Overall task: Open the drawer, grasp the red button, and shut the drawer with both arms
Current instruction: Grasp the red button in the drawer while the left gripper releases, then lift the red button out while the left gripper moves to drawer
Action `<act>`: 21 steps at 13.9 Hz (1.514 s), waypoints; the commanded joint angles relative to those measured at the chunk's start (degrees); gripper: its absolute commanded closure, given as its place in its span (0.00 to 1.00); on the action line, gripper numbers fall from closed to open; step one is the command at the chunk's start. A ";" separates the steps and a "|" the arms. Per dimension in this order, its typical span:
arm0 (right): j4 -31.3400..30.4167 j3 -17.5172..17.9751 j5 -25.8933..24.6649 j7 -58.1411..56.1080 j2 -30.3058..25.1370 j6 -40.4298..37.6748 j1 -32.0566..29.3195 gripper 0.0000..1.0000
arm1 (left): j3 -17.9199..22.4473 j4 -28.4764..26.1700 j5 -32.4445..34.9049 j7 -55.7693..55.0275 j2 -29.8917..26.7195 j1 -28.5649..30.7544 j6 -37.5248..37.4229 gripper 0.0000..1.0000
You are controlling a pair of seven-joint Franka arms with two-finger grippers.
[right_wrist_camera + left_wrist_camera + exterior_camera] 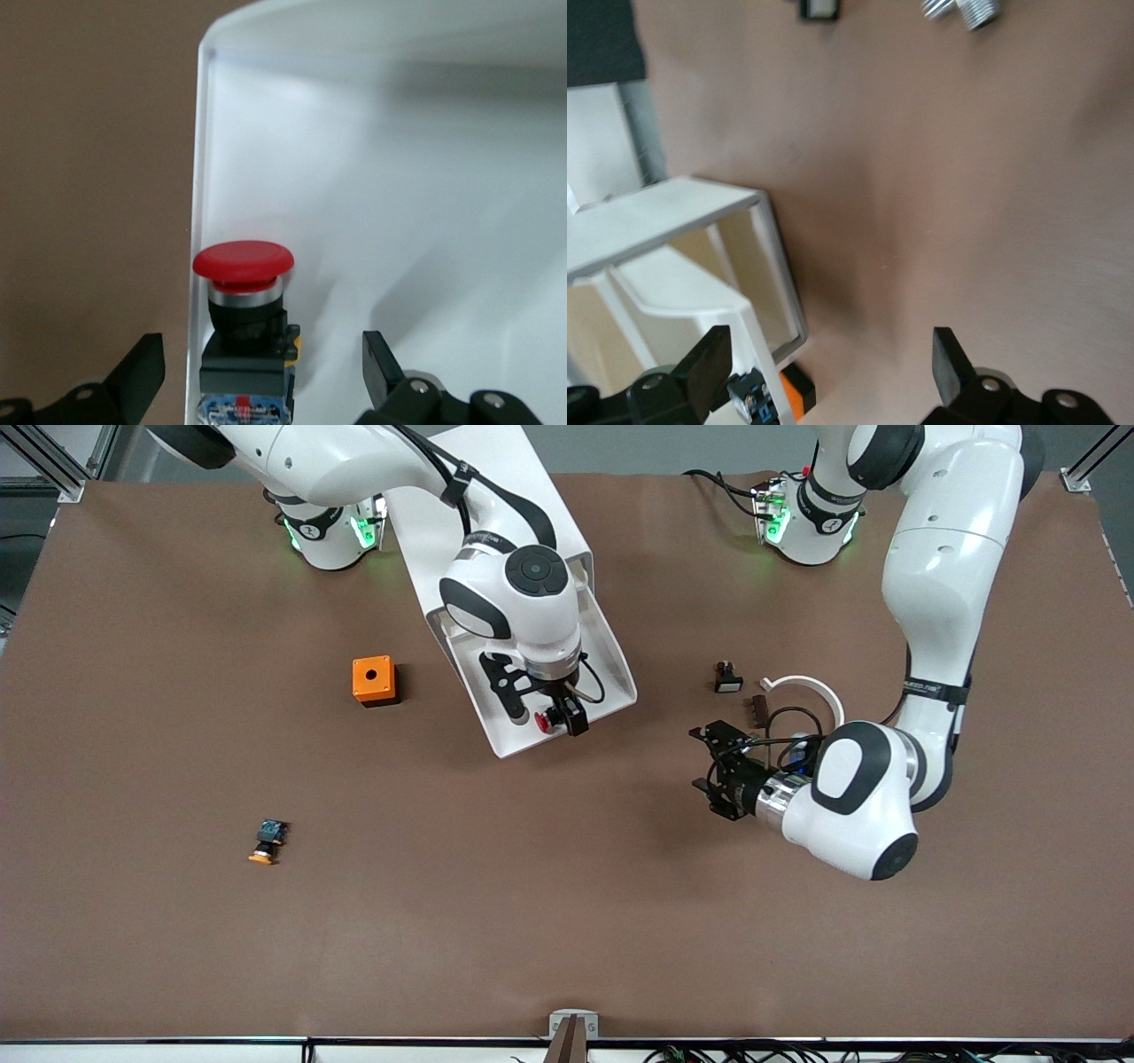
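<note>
The right gripper (560, 720) hangs over the open drawer (532, 731), at the drawer's end nearest the front camera. Its fingers stand apart, and the button (542, 723) sits between them — lying on its side, red cap at one end, resting in the drawer against its side wall. In the right wrist view the button (244, 332) lies on its side between the two dark fingertips (142, 372), neither of which appears to touch it, though the lower part of the body is cut off at the edge of that view. The drawer wall (199, 177) runs straight up beside the cap, with bare brown table alongside.

The left gripper (706, 766) is over the table toward the left arm's end, turned sideways to point at the drawer, well apart from it. Its fingers are spread and hold nothing. In the left wrist view the white drawer front (700, 230) takes up the left side, ahead of the left fingertip, and an orange box (799, 390) shows past the drawer's corner.

Near the left gripper, farther from the front camera, lie a small dark switch (727, 677), a dark brown strip (759, 710) and a white curved piece (811, 691). Toward the right arm's end of the table sits the orange box (375, 680) with a hole in its top — and, much nearer the front camera, an orange-capped switch (267, 841) lies on its side.
</note>
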 commanded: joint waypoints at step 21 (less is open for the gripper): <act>3.51 7.97 -1.59 -4.42 -0.11 -3.91 -7.57 0.91 | 4.55 -1.54 16.40 40.07 -5.68 -11.38 14.24 0.01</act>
